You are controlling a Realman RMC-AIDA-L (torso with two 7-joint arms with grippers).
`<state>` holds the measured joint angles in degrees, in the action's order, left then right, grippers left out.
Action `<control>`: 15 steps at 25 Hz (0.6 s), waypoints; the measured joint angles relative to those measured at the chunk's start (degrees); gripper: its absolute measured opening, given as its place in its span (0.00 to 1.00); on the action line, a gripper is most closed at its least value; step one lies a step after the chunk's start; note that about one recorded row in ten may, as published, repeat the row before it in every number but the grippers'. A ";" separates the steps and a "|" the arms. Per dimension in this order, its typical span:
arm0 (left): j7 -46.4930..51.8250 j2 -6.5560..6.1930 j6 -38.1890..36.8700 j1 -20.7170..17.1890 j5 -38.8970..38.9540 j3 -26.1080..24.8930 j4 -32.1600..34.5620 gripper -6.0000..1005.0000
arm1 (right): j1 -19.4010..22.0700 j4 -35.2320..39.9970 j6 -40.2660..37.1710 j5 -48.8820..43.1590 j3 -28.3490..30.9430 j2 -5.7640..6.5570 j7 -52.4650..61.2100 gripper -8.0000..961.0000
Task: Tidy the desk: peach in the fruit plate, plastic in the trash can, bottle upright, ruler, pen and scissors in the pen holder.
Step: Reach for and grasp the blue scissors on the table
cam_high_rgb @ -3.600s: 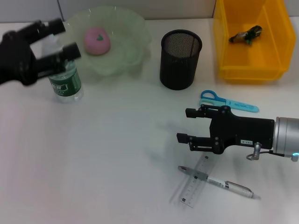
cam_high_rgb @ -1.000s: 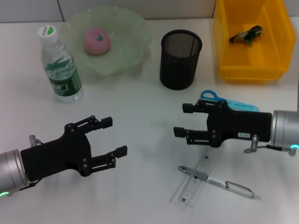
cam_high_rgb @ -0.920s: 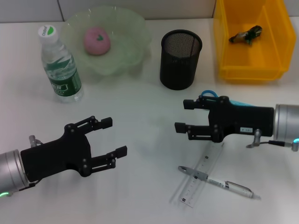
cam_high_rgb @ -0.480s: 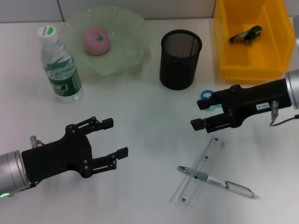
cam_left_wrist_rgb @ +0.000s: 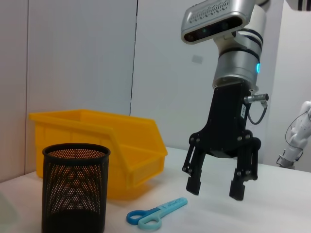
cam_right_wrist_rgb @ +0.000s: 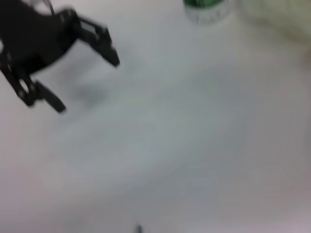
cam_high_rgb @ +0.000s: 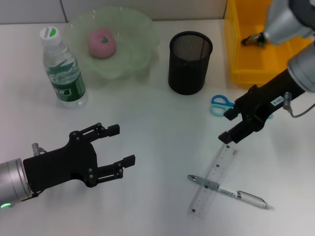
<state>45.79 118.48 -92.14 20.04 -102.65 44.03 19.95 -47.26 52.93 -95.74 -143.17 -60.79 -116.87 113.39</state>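
The pink peach lies in the pale green fruit plate. A capped bottle stands upright beside the plate. Some crumpled plastic rests inside the yellow trash can. Blue scissors lie flat near the black mesh pen holder, partly behind my right gripper. That gripper hangs open and tilted down above the table, between the scissors and the clear ruler. A pen lies across the ruler. In the left wrist view the right gripper hovers open past the scissors.
My left gripper rests open low at the front left, holding nothing. The right wrist view shows it from across the white table, with the bottle's base at the far edge.
The right arm swung to the right, tilting its open fingers down and uncovering the scissors' handles. The left arm, earlier at the bottle, has withdrawn and stays still.
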 joint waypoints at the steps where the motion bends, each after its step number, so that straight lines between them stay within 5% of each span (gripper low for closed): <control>1: 0.00 0.00 0.00 0.00 0.00 0.00 0.00 0.80 | 0.00 0.00 0.00 0.00 0.00 0.00 0.00 0.77; 9: 0.00 0.00 0.13 0.07 0.23 0.00 -0.09 0.80 | -4.20 0.23 0.98 -10.53 -6.59 -2.14 3.41 0.77; 15: 0.06 0.00 0.13 0.13 0.31 -0.06 -0.51 0.80 | -4.78 0.16 3.10 -13.57 -8.07 -2.22 4.79 0.77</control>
<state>45.84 118.47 -92.01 20.17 -102.34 43.97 19.44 -52.04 53.09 -92.64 -156.74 -68.86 -119.09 118.19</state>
